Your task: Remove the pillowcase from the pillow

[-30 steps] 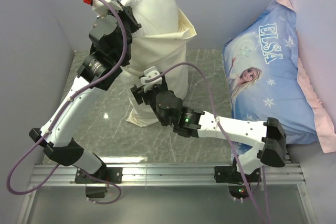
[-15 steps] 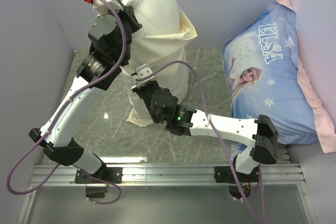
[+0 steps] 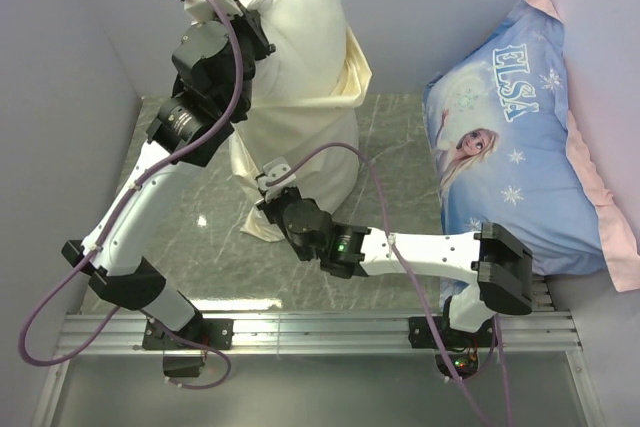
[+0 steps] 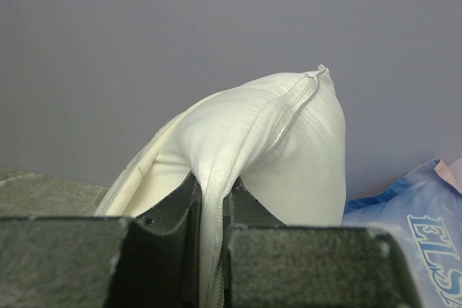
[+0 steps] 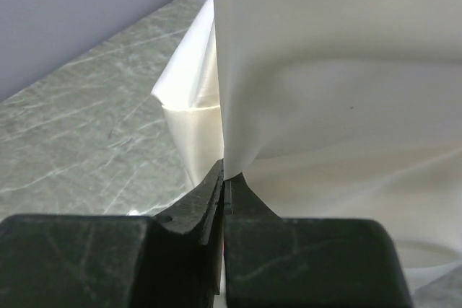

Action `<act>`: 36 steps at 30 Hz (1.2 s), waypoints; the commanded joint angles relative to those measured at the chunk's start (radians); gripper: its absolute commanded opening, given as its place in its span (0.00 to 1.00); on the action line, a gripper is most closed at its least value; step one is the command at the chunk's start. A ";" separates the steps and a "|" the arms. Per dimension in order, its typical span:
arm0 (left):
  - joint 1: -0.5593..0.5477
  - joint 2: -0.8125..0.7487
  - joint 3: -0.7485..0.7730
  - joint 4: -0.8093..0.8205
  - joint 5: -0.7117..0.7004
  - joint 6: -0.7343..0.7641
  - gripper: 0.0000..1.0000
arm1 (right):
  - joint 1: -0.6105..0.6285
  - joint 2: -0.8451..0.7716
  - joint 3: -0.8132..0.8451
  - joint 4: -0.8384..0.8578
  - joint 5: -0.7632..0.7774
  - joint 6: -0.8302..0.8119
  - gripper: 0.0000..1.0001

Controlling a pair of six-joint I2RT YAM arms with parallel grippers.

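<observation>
My left fingers (image 4: 172,210) pinched shut on the seamed top edge of the pillow (image 4: 289,142), holding it upright, my right fingers (image 5: 193,207) closed tight on a pillowcase (image 5: 325,106) fold lower down, case sheathing the lower half, over the marble table (image 3: 190,247).

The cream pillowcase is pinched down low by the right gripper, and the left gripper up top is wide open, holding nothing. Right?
Not quite. The left gripper is shut on the seamed edge of the plump white pillow; the left wrist view shows it. The right gripper does pinch the thin cream pillowcase low down.
</observation>
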 commanded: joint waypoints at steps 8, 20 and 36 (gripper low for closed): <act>0.001 0.025 0.139 0.085 0.045 0.051 0.01 | 0.032 0.105 -0.185 -0.137 -0.087 0.328 0.00; 0.038 -0.128 -0.119 0.364 0.481 0.151 0.00 | -0.101 -0.038 -0.162 -0.178 -0.272 0.385 0.00; 0.628 -0.204 -0.394 0.781 1.385 -0.323 0.01 | -0.334 -0.521 -0.014 -0.399 -0.665 0.488 0.65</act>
